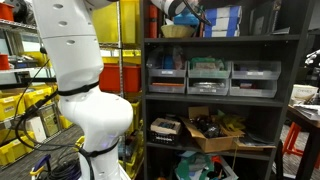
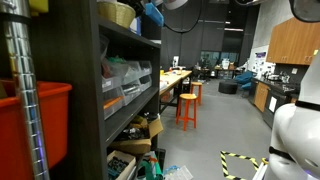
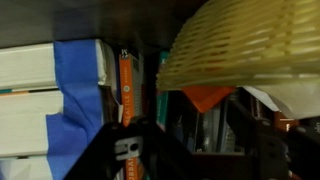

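Observation:
My gripper [image 1: 186,12] is up at the top of a dark shelving unit [image 1: 220,42], right beside a woven wicker basket [image 1: 178,30]. It also shows in an exterior view [image 2: 150,16] with something blue on it, next to the basket [image 2: 118,12]. In the wrist view the basket [image 3: 250,45] fills the upper right, with an orange piece [image 3: 205,97] hanging under its edge. The dark fingers [image 3: 195,150] stand wide apart with nothing between them. Upright books [image 3: 125,90] and a blue-and-white stack of thick books [image 3: 50,90] stand behind.
The white robot arm [image 1: 85,90] rises at the left of the shelves. Grey bins [image 1: 208,78] fill the middle shelf and a cardboard box [image 1: 212,132] sits lower. Yellow crates [image 1: 20,110] stand behind. Orange stools [image 2: 187,108] and long tables line the aisle.

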Available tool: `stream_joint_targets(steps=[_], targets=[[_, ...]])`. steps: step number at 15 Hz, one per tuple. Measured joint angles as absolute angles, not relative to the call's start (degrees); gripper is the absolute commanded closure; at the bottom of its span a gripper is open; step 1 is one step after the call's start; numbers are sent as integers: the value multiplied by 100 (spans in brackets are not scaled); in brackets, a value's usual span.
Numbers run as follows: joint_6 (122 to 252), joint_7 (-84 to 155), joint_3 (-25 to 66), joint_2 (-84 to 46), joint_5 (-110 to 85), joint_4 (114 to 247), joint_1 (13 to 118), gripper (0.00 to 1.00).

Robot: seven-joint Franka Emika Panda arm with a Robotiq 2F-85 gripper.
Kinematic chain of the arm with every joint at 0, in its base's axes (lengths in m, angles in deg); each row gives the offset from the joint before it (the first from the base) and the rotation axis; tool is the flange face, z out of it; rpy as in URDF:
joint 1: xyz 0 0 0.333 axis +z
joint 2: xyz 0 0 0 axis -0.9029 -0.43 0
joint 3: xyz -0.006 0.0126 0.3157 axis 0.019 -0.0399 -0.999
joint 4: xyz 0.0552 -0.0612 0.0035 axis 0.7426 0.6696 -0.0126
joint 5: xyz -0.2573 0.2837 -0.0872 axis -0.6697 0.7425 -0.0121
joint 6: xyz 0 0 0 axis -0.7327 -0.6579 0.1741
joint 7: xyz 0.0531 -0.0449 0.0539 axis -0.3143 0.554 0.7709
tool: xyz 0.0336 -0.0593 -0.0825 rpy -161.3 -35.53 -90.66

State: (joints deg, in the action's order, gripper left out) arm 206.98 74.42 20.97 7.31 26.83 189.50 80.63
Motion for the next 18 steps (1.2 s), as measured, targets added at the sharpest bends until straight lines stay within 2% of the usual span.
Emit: stream_joint_targets(steps=[4, 5, 7, 9, 11, 14, 17, 18], targets=[[20693, 7382, 2119, 737, 2683, 18954, 8062, 0], [20692, 7380, 2123, 740, 2683, 18958, 8062, 12], [20683, 7378, 2129, 744, 2683, 18961, 8062, 15], [20658, 7372, 2135, 746, 2683, 18964, 8062, 12], [20624, 7367, 2142, 746, 2683, 18970, 8062, 14], [20583, 7364, 2147, 746, 2683, 19005, 8062, 46], [20545, 7359, 2148, 747, 2683, 19045, 8062, 68], [20544, 7357, 2150, 761, 2683, 19044, 8062, 69]])
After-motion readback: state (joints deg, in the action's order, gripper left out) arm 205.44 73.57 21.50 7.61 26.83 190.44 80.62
